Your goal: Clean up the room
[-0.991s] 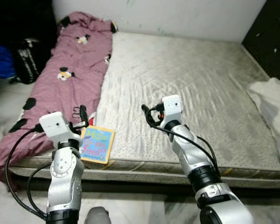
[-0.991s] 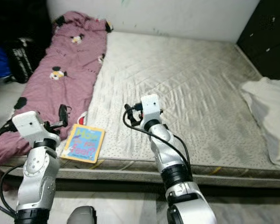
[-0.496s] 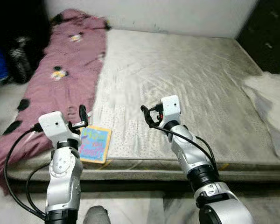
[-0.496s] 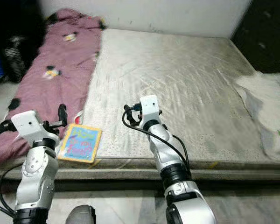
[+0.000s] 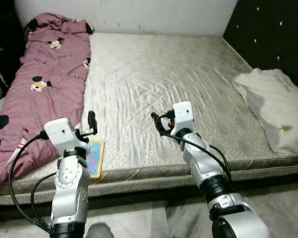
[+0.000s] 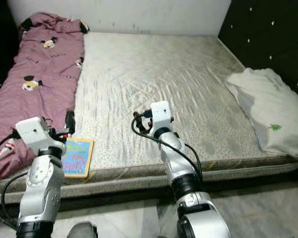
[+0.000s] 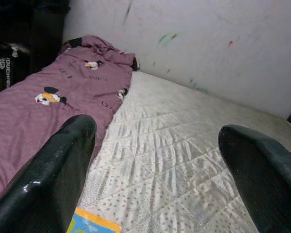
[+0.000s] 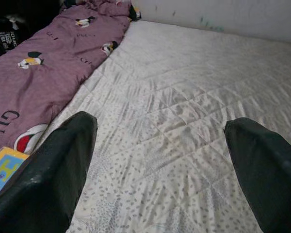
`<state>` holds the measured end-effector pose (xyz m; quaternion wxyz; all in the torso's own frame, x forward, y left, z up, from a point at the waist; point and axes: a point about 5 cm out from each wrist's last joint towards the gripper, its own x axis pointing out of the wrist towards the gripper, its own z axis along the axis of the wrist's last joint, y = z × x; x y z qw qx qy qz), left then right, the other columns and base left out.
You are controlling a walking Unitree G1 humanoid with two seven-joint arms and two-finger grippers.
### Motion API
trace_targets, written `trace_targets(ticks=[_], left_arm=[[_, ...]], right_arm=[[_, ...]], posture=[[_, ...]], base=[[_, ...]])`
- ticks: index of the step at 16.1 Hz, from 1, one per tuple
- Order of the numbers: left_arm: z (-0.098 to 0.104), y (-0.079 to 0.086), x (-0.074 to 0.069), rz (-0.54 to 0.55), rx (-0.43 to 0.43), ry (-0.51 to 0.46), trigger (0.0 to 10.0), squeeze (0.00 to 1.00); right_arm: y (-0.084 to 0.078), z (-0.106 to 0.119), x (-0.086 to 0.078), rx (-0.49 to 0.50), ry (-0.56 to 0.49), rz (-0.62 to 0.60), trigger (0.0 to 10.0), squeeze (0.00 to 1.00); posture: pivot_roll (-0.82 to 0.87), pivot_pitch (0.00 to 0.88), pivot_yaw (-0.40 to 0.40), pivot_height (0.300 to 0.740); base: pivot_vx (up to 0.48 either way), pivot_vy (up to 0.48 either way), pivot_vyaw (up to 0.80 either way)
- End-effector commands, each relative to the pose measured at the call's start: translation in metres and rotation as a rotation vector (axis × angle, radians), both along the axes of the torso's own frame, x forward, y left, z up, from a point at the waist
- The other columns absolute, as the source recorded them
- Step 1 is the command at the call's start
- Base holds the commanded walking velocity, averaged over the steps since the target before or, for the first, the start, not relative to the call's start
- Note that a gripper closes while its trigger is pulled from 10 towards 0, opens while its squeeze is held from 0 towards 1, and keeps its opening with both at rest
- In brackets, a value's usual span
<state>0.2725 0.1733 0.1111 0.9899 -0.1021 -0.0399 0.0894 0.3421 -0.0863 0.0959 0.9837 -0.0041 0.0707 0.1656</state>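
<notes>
Book (image 6: 76, 157) lies flat at the mattress (image 5: 159, 84) front edge well below my left end effector (image 5: 91, 124), the nearer one; both it and right end effector (image 5: 156, 121) gape wide, holding nothing.

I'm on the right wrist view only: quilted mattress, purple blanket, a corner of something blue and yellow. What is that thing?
Observer: A children's book, lying flat on the mattress at its near edge, right beside the purple blanket.
Operator: Which tool is nearer to it?
Observer: The left tool. It hovers well above the book, fingers open. The right tool hangs over the bare mattress, off to the book's right, also open.
Operator: Anything else on the bed to tidy?
Observer: A white pillow with a small green mark lies at the bed's right edge, against the dark studded wall.
</notes>
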Motion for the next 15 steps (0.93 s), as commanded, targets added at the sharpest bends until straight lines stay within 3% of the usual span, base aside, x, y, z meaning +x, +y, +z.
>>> trace_targets(ticks=[1, 9, 15], left_arm=[[0.0018, -0.0029, 0.0011, -0.015, -0.002, -0.009, 10.0, 0.00], [0.0022, -0.0023, 0.0019, -0.013, 0.001, -0.008, 10.0, 0.00], [0.0017, -0.0021, 0.0028, -0.007, 0.005, -0.003, 10.0, 0.00]], right_arm=[[-0.0023, 0.0025, 0.0022, -0.003, -0.004, -0.003, 10.0, 0.00], [-0.0018, 0.0026, 0.0030, -0.004, -0.002, -0.002, 10.0, 0.00], [-0.0014, 0.0021, 0.0034, -0.003, 0.002, -0.004, 10.0, 0.00]], posture=[[0.10, 0.019, -0.085, 0.740], [0.10, 0.019, -0.085, 0.740], [0.10, 0.015, -0.083, 0.740]], base=[[0.382, 0.000, 0.00], [0.257, 0.000, 0.00], [0.000, 0.000, 0.00]])
